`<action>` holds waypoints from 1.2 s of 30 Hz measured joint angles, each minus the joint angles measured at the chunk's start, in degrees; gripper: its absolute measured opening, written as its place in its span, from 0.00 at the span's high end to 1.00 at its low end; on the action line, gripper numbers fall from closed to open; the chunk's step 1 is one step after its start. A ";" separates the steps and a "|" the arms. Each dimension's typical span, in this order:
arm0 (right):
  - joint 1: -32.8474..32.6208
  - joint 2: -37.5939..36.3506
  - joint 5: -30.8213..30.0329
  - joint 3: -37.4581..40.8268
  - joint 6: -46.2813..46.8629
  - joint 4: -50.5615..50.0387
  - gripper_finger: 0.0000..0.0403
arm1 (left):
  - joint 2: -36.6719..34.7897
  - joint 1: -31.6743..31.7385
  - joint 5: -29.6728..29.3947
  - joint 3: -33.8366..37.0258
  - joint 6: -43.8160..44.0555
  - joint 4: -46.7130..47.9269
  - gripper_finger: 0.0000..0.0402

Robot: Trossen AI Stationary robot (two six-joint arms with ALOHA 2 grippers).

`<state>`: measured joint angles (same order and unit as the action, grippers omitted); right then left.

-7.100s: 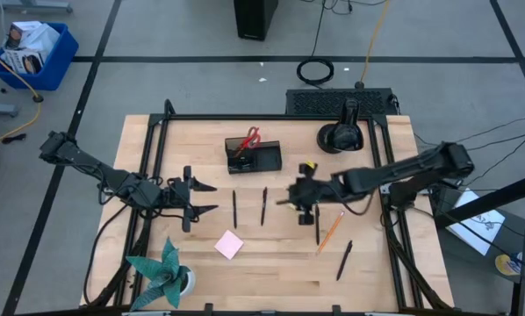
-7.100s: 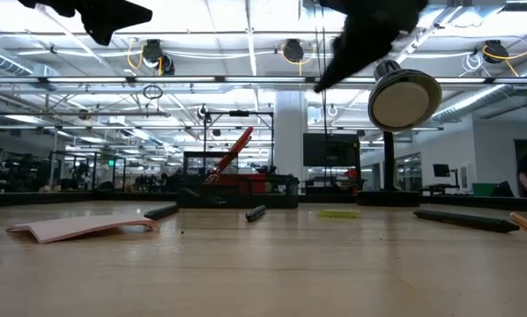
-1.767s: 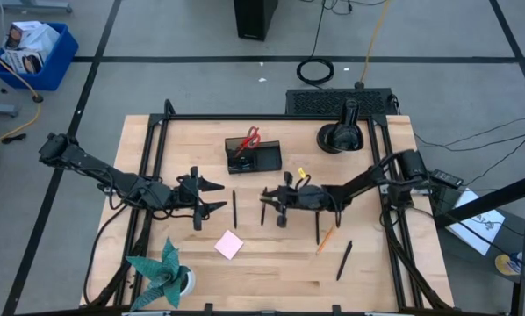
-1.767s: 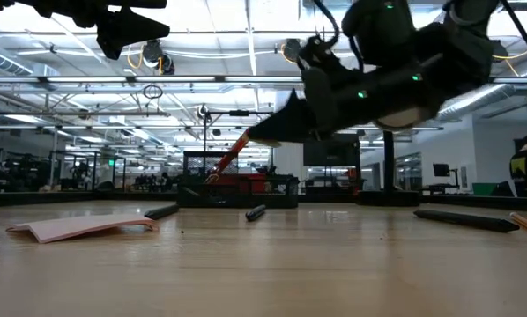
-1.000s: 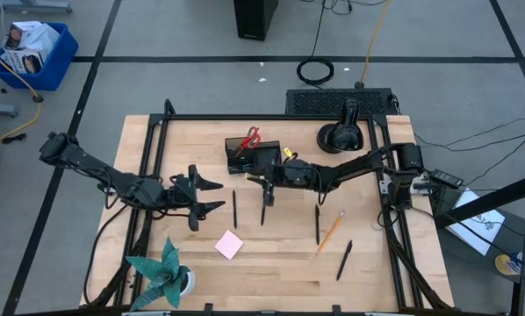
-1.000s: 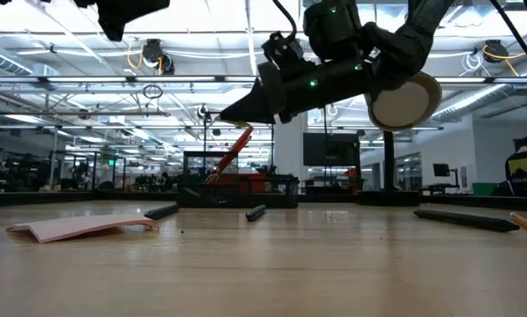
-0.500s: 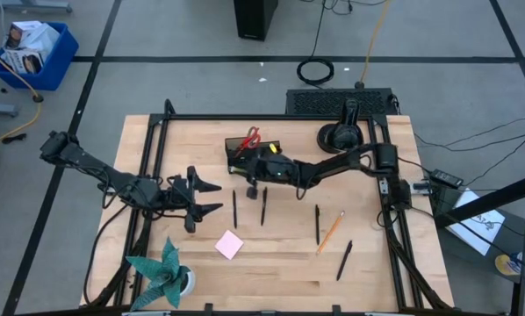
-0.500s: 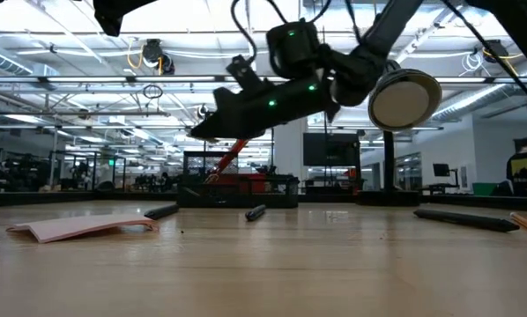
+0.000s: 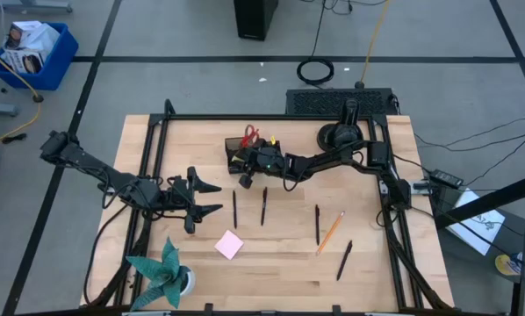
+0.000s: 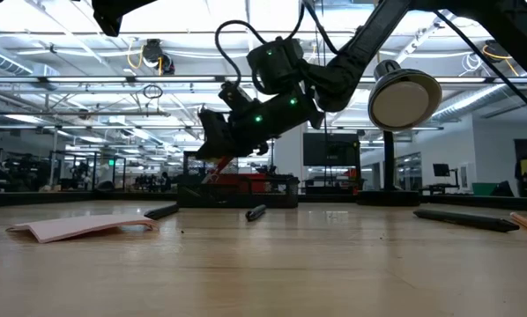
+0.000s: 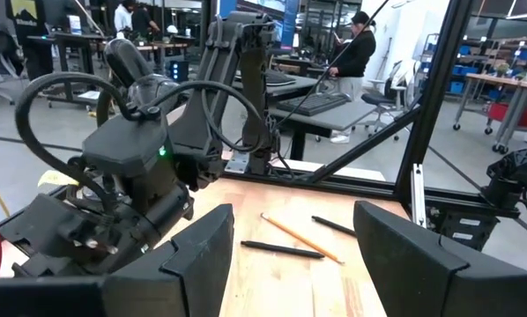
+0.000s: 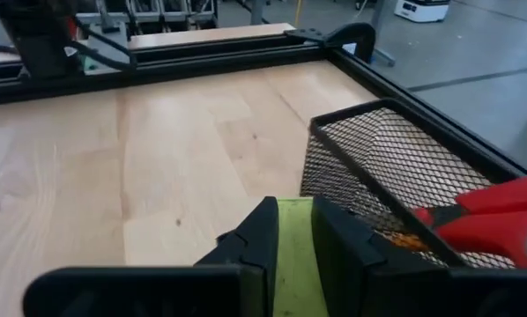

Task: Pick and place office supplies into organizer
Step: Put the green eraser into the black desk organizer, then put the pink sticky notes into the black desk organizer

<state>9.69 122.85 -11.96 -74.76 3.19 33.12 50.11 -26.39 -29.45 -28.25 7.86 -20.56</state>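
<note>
In the last few seconds my right arm has swung across the desk [image 9: 368,263] to the organizer [image 9: 252,156], and my right tool [image 12: 288,231] now hangs at its mesh wall, pinching a yellow bit [image 12: 292,255], ready to drop. My left tool [image 9: 203,197] waits half-open and empty, well apart.

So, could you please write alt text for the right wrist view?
The right gripper is shut on a small yellow-green item, beside the black mesh organizer, where red scissor handles show. Bare wooden table lies beyond.
</note>
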 joint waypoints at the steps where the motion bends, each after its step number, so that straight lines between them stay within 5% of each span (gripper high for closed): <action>1: 0.04 0.00 -0.02 0.00 0.01 0.00 0.87 | 0.00 0.00 0.00 0.00 0.05 0.01 0.40; 26: -1.38 -2.46 -1.32 0.07 -4.35 -1.58 0.67 | 0.02 0.00 -0.01 0.00 0.09 2.12 0.40; 36: -9.39 -15.38 3.07 0.09 -7.14 -22.70 0.68 | 0.13 0.07 2.56 0.00 1.41 10.67 0.40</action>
<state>0.30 107.47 -8.89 -74.67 -3.95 10.42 50.24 -26.33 -26.89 -28.25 9.27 -9.90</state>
